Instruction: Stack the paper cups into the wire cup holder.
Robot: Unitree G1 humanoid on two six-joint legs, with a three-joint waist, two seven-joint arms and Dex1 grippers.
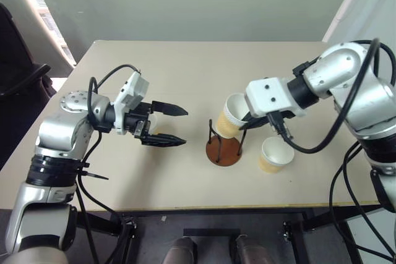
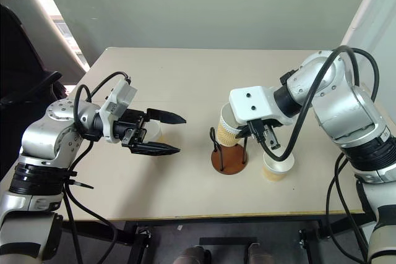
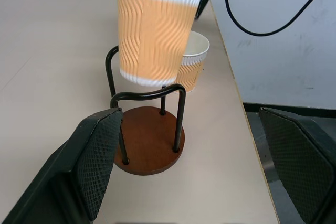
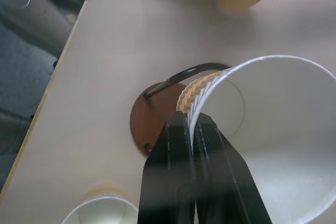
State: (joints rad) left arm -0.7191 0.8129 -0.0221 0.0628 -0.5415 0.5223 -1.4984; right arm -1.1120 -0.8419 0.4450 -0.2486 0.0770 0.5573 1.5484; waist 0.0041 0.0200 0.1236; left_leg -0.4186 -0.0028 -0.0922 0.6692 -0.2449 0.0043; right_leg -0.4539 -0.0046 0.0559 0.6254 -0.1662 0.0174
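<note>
The right gripper (image 4: 194, 129) has its two fingers pinched together on the rim of a paper cup (image 1: 230, 115), one finger inside and one outside, holding it tilted just above the wire cup holder (image 1: 223, 146), which stands near the bench's (image 1: 173, 72) front edge. A second cup (image 1: 275, 154) stands upright right of the holder. The left gripper (image 1: 176, 126) hangs left of the holder, fingers spread wide and holding nothing, a third cup (image 2: 154, 130) partly hidden behind it.
</note>
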